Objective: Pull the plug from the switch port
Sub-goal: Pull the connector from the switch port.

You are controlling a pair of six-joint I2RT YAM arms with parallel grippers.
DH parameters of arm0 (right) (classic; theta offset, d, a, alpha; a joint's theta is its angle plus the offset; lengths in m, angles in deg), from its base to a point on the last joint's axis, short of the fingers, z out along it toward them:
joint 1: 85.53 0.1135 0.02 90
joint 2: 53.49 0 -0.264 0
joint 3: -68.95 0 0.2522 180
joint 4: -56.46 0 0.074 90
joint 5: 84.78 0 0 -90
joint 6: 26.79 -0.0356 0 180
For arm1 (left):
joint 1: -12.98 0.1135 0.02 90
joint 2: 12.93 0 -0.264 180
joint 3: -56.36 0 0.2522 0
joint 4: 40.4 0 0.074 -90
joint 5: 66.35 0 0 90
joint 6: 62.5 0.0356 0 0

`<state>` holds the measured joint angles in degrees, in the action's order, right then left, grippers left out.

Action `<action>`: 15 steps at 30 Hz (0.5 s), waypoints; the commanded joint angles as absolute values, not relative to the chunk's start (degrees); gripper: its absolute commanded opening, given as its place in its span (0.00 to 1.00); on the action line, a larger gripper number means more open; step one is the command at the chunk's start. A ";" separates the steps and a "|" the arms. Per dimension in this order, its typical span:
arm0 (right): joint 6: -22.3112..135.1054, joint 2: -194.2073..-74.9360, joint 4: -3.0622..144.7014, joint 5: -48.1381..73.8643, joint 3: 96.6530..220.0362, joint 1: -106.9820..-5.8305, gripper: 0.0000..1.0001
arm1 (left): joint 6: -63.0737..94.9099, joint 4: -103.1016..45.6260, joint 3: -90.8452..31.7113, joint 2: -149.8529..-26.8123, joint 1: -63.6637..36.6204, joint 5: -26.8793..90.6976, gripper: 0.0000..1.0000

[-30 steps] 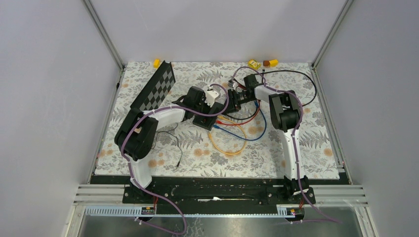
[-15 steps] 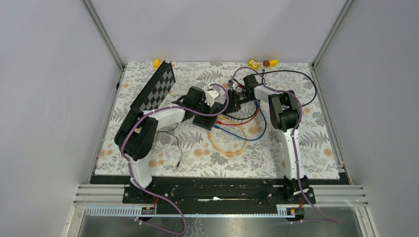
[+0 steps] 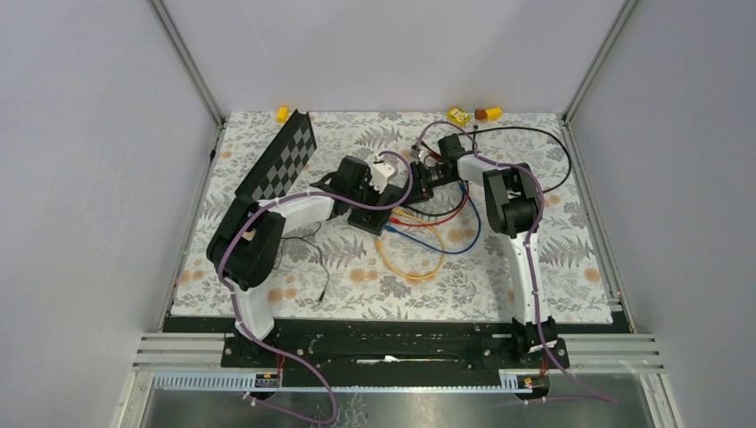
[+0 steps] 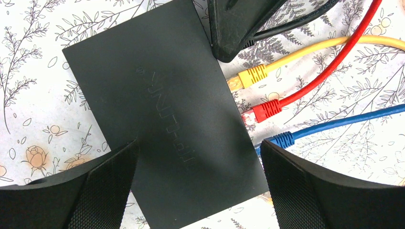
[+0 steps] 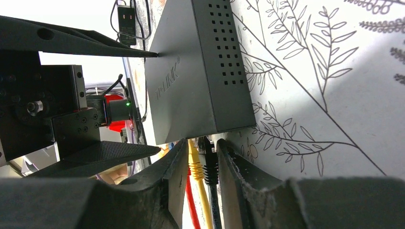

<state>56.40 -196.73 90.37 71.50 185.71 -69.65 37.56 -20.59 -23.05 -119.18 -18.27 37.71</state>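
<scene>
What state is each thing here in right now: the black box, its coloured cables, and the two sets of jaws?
switch, lying flat on the table, top face up.
yellow plug, plugged in.
red plug, plugged in.
blue plug, plugged in.
black plug, plugged in, between the right jaws.
left jaws, wide open, straddling the switch.
right jaws, close around the black plug; a firm grip cannot be told.

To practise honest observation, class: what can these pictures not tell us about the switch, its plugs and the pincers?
- Right wrist view: whether the right pincer touches the black plug; shadowed gap.
- Left wrist view: the black plug, covered by the right pincer's finger.
- Top view: the switch ports, too small, under the arms.
</scene>
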 commanded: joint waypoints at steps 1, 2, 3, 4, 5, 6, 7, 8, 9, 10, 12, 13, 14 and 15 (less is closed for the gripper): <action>59.13 -200.65 88.55 61.46 186.13 -67.39 0.36 | 35.58 -15.35 -22.47 -121.03 -18.66 39.74 0.98; 58.92 -200.70 88.51 61.47 186.23 -67.40 0.35 | 35.52 -15.34 -22.44 -120.95 -18.66 39.70 0.98; 58.84 -200.83 88.51 61.47 186.39 -67.41 0.35 | 35.58 -15.31 -22.54 -120.95 -18.66 39.73 0.98; 58.63 -200.92 88.51 61.47 186.56 -67.42 0.35 | 35.57 -15.29 -22.57 -120.91 -18.64 39.73 0.98; 58.15 -201.04 88.55 61.36 186.74 -67.38 0.34 | 35.56 -15.17 -22.53 -120.91 -18.66 39.73 0.98; 57.48 -201.10 88.32 61.26 186.77 -67.36 0.34 | 35.65 -15.13 -22.56 -120.86 -18.60 39.68 0.98; 56.64 -201.19 88.00 61.23 186.77 -67.32 0.34 | 35.66 -15.12 -22.65 -120.92 -18.65 39.60 0.98; 56.03 -201.15 87.65 61.09 186.72 -67.35 0.33 | 35.63 -15.12 -22.63 -120.86 -18.66 39.68 0.98; 55.50 -201.15 87.44 60.78 186.61 -67.35 0.32 | 35.61 -15.04 -22.63 -120.86 -18.66 39.53 0.98; 55.10 -201.15 87.31 60.57 186.60 -67.34 0.32 | 35.69 -15.03 -22.64 -120.79 -18.65 39.55 0.98; 54.51 -201.14 87.28 60.07 186.73 -67.35 0.30 | 35.74 -15.02 -22.61 -120.77 -18.66 39.62 0.98; 54.31 -201.08 87.29 59.80 186.72 -67.28 0.29 | 35.72 -15.01 -22.65 -120.69 -18.66 39.64 0.98; 54.19 -201.06 87.28 59.46 186.69 -67.18 0.29 | 35.76 -15.02 -22.66 -120.71 -18.66 39.63 0.98; 54.03 -201.02 87.28 59.24 186.69 -67.17 0.28 | 35.70 -14.99 -22.67 -120.71 -18.66 39.66 0.98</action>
<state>53.65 -197.36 89.91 70.24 186.39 -69.57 37.56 -20.57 -23.05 -119.18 -18.29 37.73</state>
